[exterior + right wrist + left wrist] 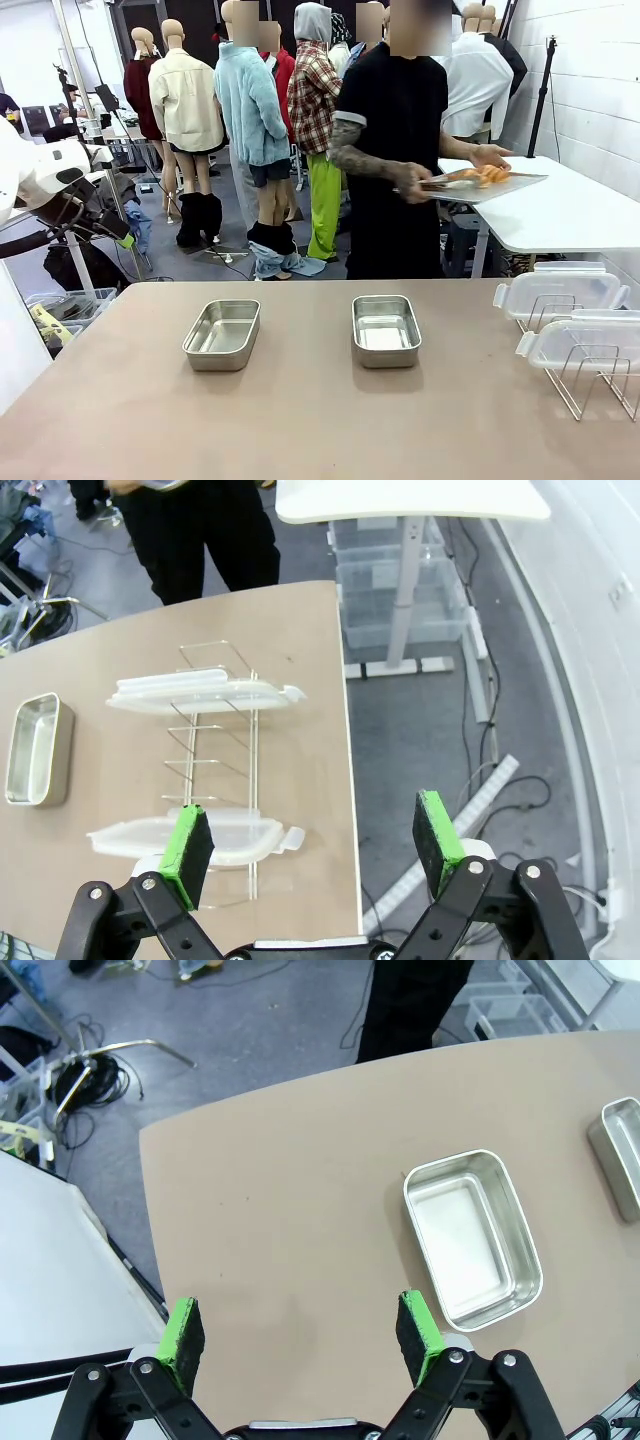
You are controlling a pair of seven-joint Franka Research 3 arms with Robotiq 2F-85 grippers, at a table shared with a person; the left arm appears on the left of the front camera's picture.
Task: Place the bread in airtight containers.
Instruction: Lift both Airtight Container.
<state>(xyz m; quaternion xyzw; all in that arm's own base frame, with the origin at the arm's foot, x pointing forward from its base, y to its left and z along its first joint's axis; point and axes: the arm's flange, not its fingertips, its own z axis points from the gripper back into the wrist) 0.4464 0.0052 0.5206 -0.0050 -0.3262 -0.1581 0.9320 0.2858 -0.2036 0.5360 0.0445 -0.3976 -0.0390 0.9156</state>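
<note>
Both containers (pixel 470 1235) lie empty ahead of my left tool (pixel 300 1328), jaws apart; the bread (pixel 487 173) is far off on a person's tray (pixel 522 181); my right tool (pixel 312 835) gapes likewise.

The left end effector (pixel 300 1328) is black with bright green pads (pixel 184 1332); the surface (pixel 280 1180) under it is a plain matt tan-brown. Just beyond one pad is an airtight container (pixel 468 1245) of bare silvery steel, pale and shiny inside, and a second container (pixel 622 1155) farther to that side is the same silver. The right end effector (pixel 312 840) has the same black and green. Ahead of it, the near lid (pixel 190 832) and far lid (pixel 200 692) are clear, milky plastic on a rack (pixel 218 748) of thin silver wire, and the floor (pixel 430 730) beside is blue-grey. Far beyond both, the bread (pixel 487 173) is golden-orange on a grey tray (pixel 520 182) — held by a person (pixel 400 130) in black
</note>
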